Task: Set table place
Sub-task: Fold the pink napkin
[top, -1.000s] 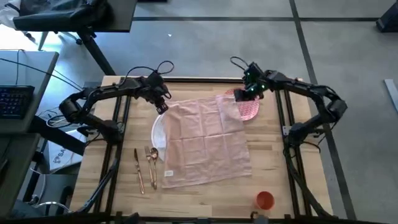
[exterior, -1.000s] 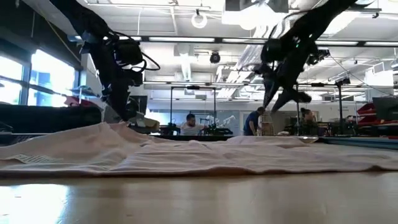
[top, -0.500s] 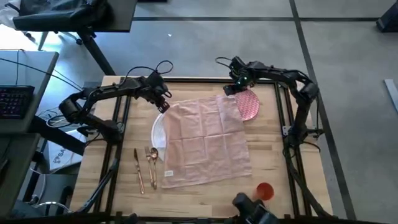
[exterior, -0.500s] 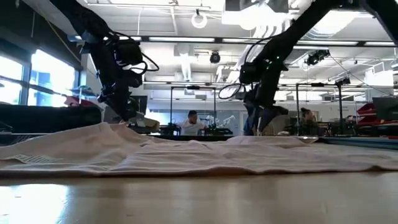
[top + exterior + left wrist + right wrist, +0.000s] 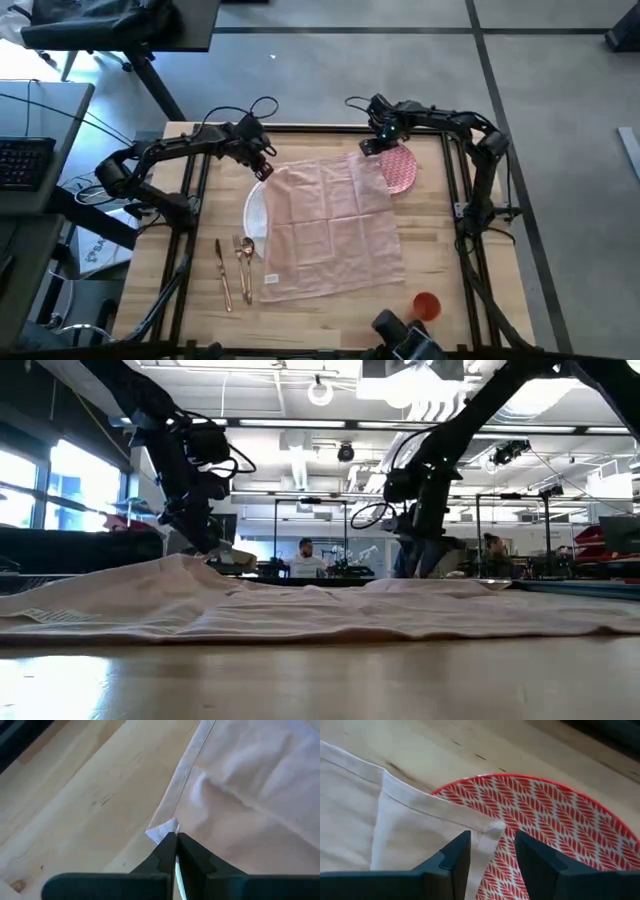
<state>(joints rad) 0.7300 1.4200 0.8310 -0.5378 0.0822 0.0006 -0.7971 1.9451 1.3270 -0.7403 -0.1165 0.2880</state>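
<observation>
The pale pink napkin [image 5: 330,225] lies spread out on the light wood table [image 5: 190,300]. It covers most of the white plate [image 5: 254,212] and overlaps the rim of the pink patterned plate [image 5: 402,168]. My left gripper [image 5: 262,170] is shut on the napkin's far left corner. My right gripper [image 5: 492,857] hovers open over the far right corner [image 5: 489,829], which rests on the pink plate [image 5: 555,815], one finger on either side of it. Gold cutlery [image 5: 235,268] lies at the near left, and the orange cup [image 5: 427,306] stands at the near right. My left gripper pinches the napkin's far left corner [image 5: 162,830] between its two fingers, at the very tip of the cloth. The fingers come slanting down from the table's far left. The corner is raised slightly [image 5: 185,560]; the rest of the napkin lies slack on the table.
A dark object [image 5: 400,335] sits at the table's near edge beside the cup. Black frame bars [image 5: 190,200] run along the table's left and right sides. Bare wood shows near the front [image 5: 330,320]. A grey desk with a keyboard [image 5: 25,160] stands off to the left.
My right gripper has moved from above the pink plate toward the table's left and come down, so it now stands low over the napkin's far right corner. A dark object has come into view at the table's near edge.
</observation>
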